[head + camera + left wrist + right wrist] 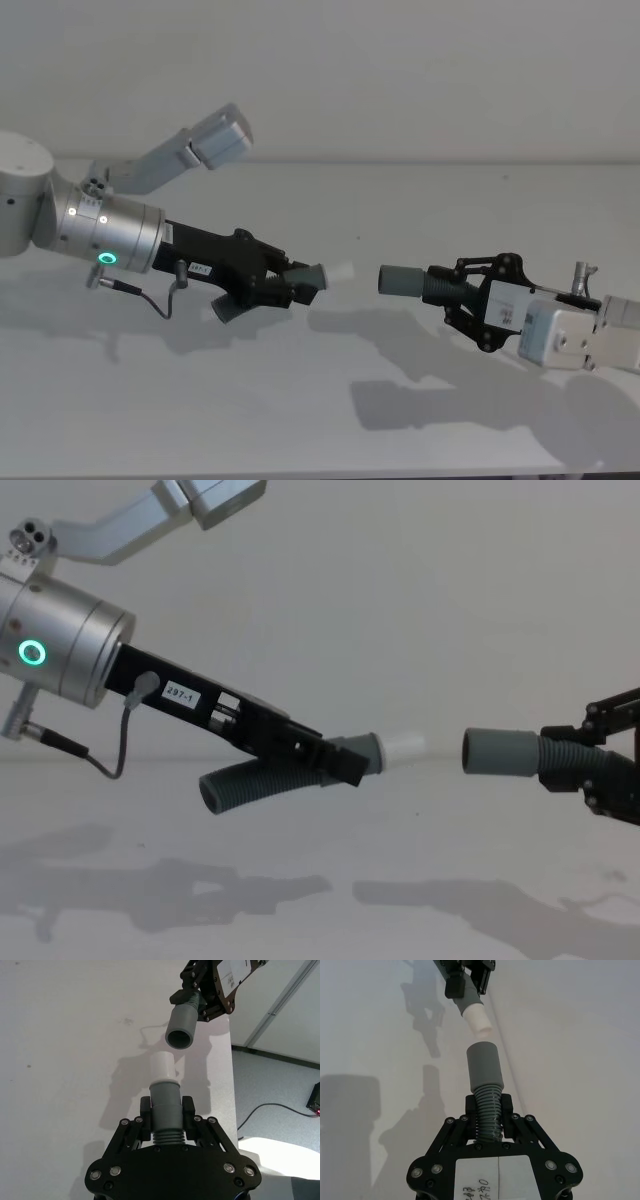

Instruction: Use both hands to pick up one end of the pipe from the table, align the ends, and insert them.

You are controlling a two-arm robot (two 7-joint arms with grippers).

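The white tube tip (162, 1066) of the left hose piece (262, 781) faces the grey collar (181, 1027) of the right hose piece (485, 1090) across a small gap, both above the white table (300, 420). The collar sits at about one o'clock from the tip in the left wrist view, perhaps slightly off-axis. The left gripper (167, 1122) is clamped on its piece's cuff; the right gripper (487, 1120) is clamped on the ribs of the other.
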